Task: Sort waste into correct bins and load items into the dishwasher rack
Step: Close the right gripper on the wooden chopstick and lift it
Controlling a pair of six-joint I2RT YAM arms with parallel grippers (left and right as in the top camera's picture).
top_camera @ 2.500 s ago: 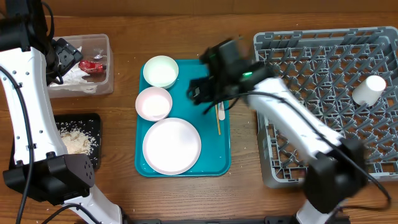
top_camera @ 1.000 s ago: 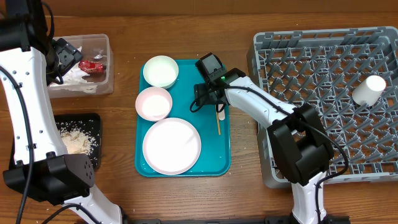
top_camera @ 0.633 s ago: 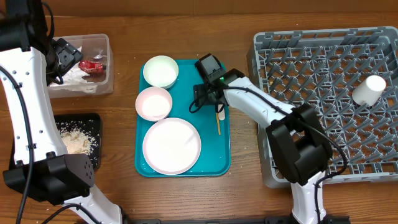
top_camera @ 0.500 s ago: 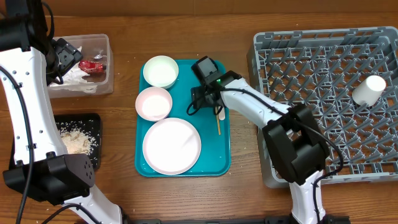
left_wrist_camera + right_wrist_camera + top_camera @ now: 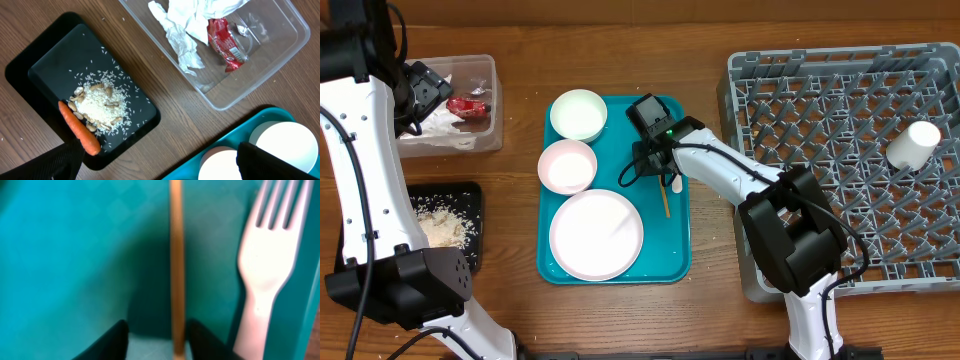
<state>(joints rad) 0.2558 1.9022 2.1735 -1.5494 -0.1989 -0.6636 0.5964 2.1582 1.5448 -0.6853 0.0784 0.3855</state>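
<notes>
the right arm's jaws [image 5: 157, 334] are down on the teal tray [image 5: 60, 255] and straddle the wooden chopstick [image 5: 175, 255]. it lies on the tray floor between the two fingers and runs straight out ahead of them, so its long axis crosses the closing line squarely. the jaws are drawn narrow but not clenched: the finger on the fork's side looks to be against the wood, while a strip of tray shows between the stick and the other finger. the white plastic fork [image 5: 265, 265] lies parallel, just beside the stick and outside that nearer finger, tines pointing away from the jaws.

from above, the stick's free end slants a little off the tray's long edge. the grey dishwasher rack [image 5: 840, 130] lies off to the fork's side of the jaws, well apart, with a white cup [image 5: 913, 142] already in it.

the left arm's jaws [image 5: 160, 155] are released and grasp nothing; they hang near the black tray [image 5: 35, 60] and clear tub [image 5: 280, 45], so the right arm is plainly the nearer one. the pinch should take the stick alone, provided the fork stays outside.
</notes>
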